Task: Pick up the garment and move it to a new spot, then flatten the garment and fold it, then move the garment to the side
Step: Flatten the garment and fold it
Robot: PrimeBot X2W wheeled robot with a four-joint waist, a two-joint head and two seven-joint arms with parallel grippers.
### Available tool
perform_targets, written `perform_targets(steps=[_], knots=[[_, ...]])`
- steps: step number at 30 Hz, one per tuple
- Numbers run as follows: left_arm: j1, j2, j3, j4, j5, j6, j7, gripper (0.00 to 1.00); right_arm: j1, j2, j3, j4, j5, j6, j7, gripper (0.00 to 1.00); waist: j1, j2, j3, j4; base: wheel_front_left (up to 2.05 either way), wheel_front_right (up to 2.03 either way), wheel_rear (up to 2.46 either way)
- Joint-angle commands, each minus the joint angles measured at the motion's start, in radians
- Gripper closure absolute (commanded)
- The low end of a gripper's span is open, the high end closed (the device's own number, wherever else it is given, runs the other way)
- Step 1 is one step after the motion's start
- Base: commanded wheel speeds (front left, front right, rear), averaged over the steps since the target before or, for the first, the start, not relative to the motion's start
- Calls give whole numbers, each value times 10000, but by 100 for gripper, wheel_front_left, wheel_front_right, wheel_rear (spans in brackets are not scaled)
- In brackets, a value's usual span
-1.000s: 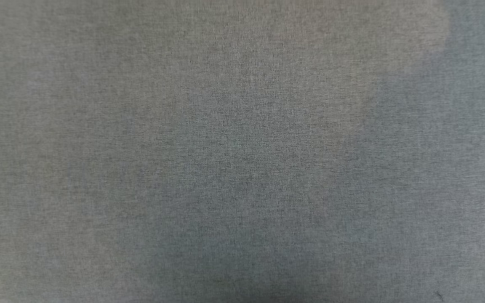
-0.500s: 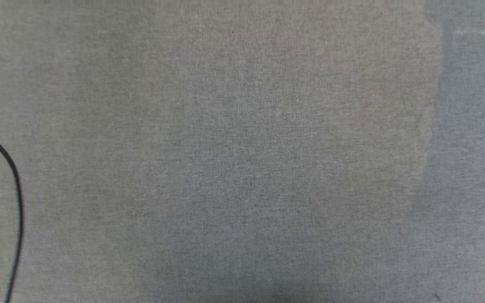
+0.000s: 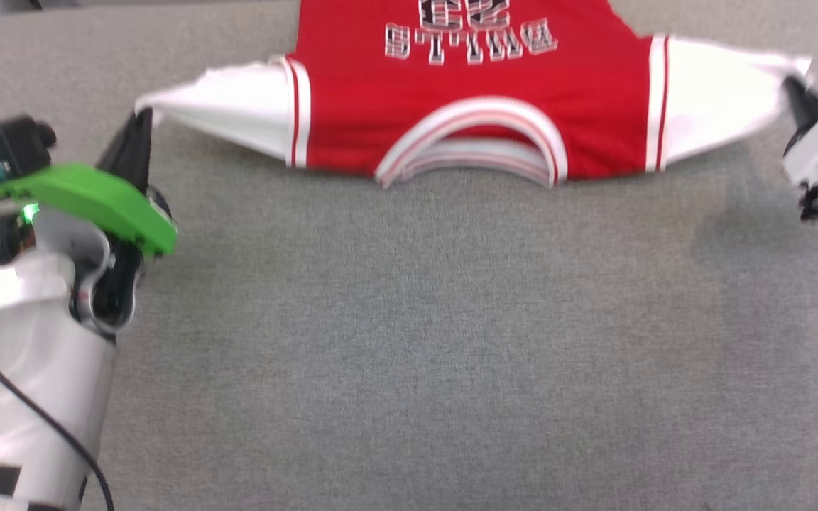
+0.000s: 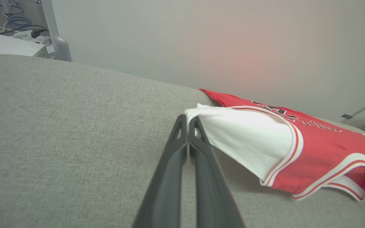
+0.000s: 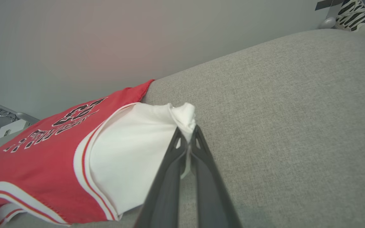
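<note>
Running off top edge: garment [image 3: 480,113].

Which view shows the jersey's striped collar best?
Head view: the whole striped collar faces the camera, though slightly blurred. The left wrist view shows it side-on near the right edge; the right wrist view catches a cropped piece at its lower left corner.

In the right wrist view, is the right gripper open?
No, the right gripper is pinched shut on the white sleeve of the shirt.
</note>
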Motion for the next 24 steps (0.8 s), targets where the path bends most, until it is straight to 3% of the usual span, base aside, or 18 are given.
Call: perform_targets(steps=[1,8,24], knots=[[416,124,62,-139,-147,105,82,100,416,-148,22,-204,169,-17,248,100,1,0,-1004,63,0,0,0],[2078,562,-69,-970,-307,615,1023,100,1999,-476,-191,-1063,469,-17,1639,100,1,0,-1744,86,0,0,0],[5211,1712,-438,-3345,-959,1186,3372,100,5243,-472,-1675,-3797,201,-17,5187,100,1,0,-2935,60,0,0,0]])
